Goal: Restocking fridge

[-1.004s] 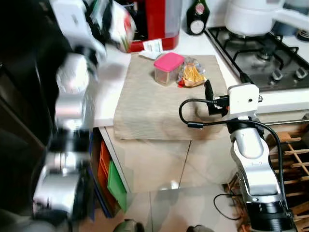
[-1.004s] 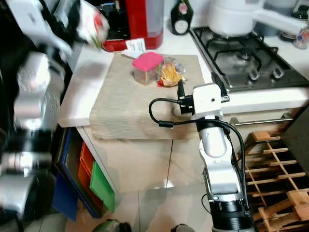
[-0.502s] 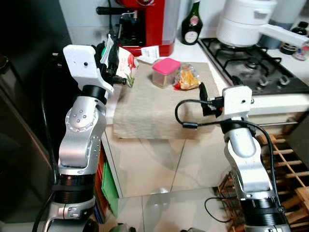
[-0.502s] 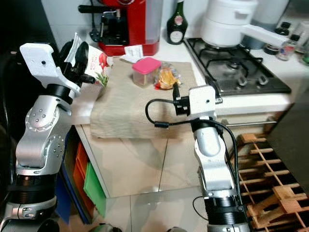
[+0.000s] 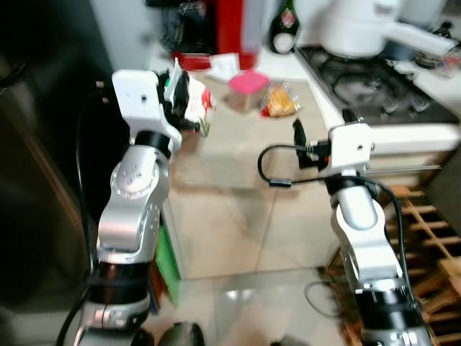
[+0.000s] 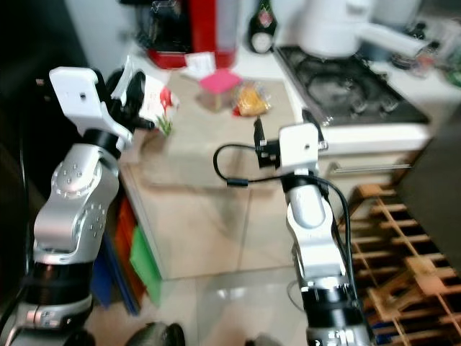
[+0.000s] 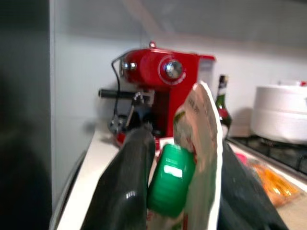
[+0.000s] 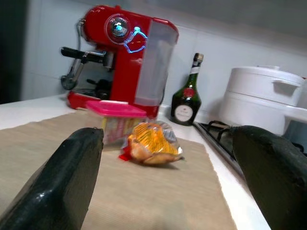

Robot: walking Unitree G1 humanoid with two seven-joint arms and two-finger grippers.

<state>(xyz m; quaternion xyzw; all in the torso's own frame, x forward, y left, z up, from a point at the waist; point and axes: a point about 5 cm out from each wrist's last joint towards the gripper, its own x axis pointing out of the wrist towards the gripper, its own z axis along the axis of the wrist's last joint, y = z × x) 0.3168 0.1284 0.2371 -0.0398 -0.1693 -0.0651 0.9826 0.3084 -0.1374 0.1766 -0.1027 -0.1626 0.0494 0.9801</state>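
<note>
My left gripper (image 5: 180, 95) is shut on a white carton (image 5: 194, 104) with red and green print, held up at the counter's left edge. In the left wrist view the carton's green cap (image 7: 170, 179) sits between the two black fingers (image 7: 127, 184). On the beige mat (image 5: 238, 144) stand a pink-lidded container (image 5: 248, 85) and a bag of orange snacks (image 5: 279, 101). My right gripper (image 5: 299, 137) hovers open over the mat's near right part. Its fingertips (image 8: 67, 177) are spread wide, short of the container (image 8: 115, 122) and the bag (image 8: 151, 143).
A red coffee machine (image 5: 216, 29) and a green bottle (image 5: 286, 32) stand at the back of the counter. A gas hob (image 5: 374, 79) with a white pot (image 5: 353, 25) lies to the right. A dark fridge front (image 5: 36, 180) is at left, a wooden rack (image 5: 432, 238) low right.
The left arm came down from a high, blurred pose with the carton still in its grip. The whole view has shifted and blurred as the camera moves. The right arm keeps its pose.
</note>
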